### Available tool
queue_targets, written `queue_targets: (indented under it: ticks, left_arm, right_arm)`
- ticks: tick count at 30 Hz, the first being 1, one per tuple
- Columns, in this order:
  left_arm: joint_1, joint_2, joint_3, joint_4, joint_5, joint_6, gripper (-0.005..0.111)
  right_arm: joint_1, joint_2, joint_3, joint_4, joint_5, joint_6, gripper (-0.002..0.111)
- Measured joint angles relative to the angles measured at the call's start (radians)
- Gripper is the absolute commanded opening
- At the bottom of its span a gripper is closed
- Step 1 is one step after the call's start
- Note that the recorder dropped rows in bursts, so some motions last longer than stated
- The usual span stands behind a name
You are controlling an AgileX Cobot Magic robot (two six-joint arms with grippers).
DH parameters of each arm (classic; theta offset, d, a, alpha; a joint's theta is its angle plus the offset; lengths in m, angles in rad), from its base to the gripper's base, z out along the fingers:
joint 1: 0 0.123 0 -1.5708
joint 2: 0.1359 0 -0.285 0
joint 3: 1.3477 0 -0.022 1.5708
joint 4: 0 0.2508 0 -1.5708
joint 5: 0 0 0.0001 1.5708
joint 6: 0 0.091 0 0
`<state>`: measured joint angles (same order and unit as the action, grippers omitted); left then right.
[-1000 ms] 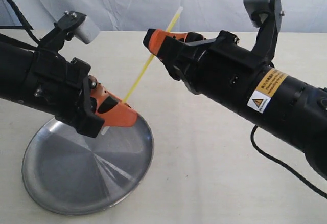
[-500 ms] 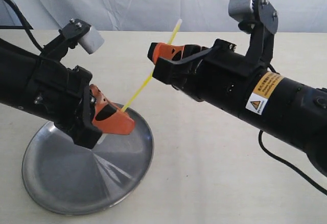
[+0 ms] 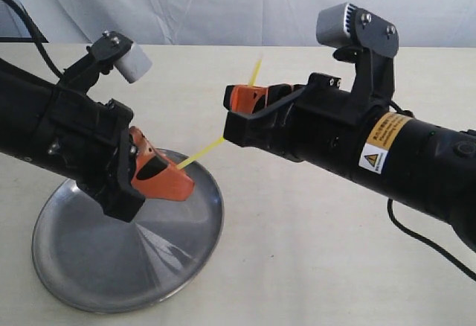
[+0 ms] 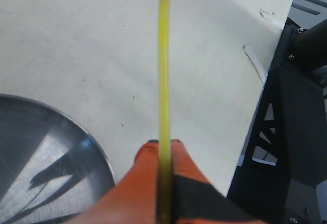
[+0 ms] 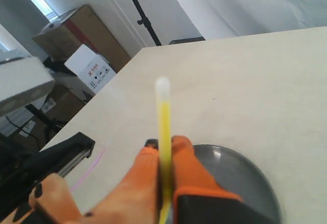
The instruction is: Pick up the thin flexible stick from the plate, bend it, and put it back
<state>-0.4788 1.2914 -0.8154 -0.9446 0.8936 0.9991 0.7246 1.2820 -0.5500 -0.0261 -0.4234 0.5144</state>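
The thin yellow stick (image 3: pixel 210 147) hangs in the air above the table, held at both ends. My left gripper (image 3: pixel 177 173) is shut on its lower end, just over the far rim of the steel plate (image 3: pixel 111 259). My right gripper (image 3: pixel 244 97) is shut on its upper part, and the pale tip (image 3: pixel 256 68) pokes out above the orange fingers. Between the two grippers the stick (image 4: pixel 163 70) runs flatter than its tip, so it shows a bend at the right gripper. In the right wrist view the stick (image 5: pixel 163 127) passes between the orange fingers, with the plate (image 5: pixel 240 175) below.
The plate lies on a pale table (image 3: pixel 312 266) at the front left. A white cloth backdrop (image 3: pixel 223 6) hangs behind. Cardboard boxes (image 5: pixel 76 35) and a stand sit beyond the table's edge in the right wrist view.
My right gripper has moved down and toward the left gripper, lowering the stick's upper end. The stick went from a straight steep line to a flatter, bent one.
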Motion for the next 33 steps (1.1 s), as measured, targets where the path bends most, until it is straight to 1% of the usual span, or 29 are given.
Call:
queue_targets:
  ticks: [7,17,22,33]
  left_arm:
    - [0.0,0.0,0.0,0.002,0.0,0.0,0.0]
    - [0.0,0.0,-0.006,-0.005,0.0,0.0,0.0]
    - [0.0,0.002,-0.008,-0.02,0.008,-0.002,0.0]
    - [0.0,0.065,-0.012,-0.059,0.022,-0.003,0.0]
  right_arm:
    - [-0.002,0.0,0.0,-0.022,0.021,-0.002,-0.001]
    - [-0.004,0.0,0.0,-0.04,0.08,-0.059,-0.001]
    - [-0.005,0.0,0.0,-0.05,0.083,-0.078,-0.001]
    - [-0.009,0.0,0.0,-0.059,0.114,-0.114,-0.001]
